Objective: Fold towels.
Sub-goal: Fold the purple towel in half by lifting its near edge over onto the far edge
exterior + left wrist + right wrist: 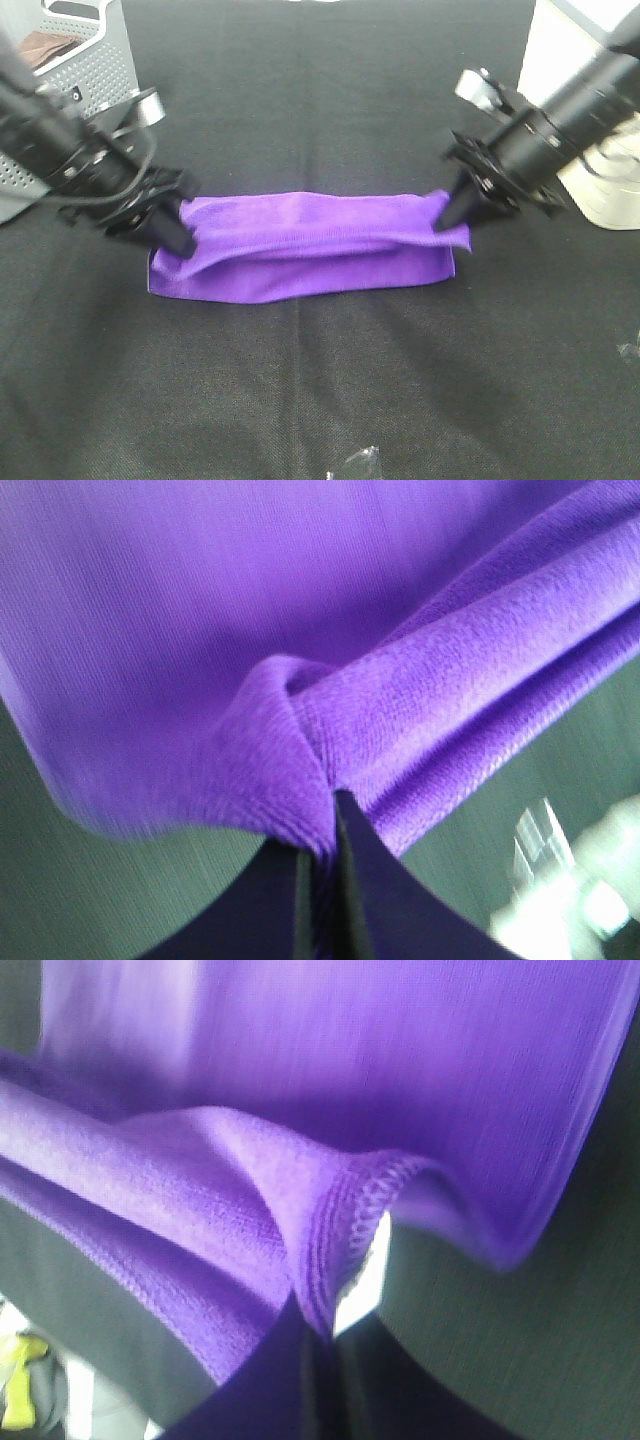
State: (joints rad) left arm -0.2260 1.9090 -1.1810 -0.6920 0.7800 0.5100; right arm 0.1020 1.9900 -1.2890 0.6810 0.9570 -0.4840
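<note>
Closest to the front, a little bit of clear plastic lies on the black worktop. A bit further back, in the middle, is the purple towel. It is folded over into one long strip that runs from side to side. The bottom layer lies flat on the worktop and peeks out along the front edge. The top layer is bumpy and a little puffed up. The left end effector is at the left end of the towel. Its two dark tips are squeezed tight together, with a bunched-up corner of the towel pinched between them. The right end effector is at the other end of the towel. It is closed tight too, and it pinches the stitched corner of the top layer. A small white tag sticks out right beside its tips. Far back on the left stands a grey box with lots of small holes. Something brown sits inside it. Far back on the right is a white tub.
</note>
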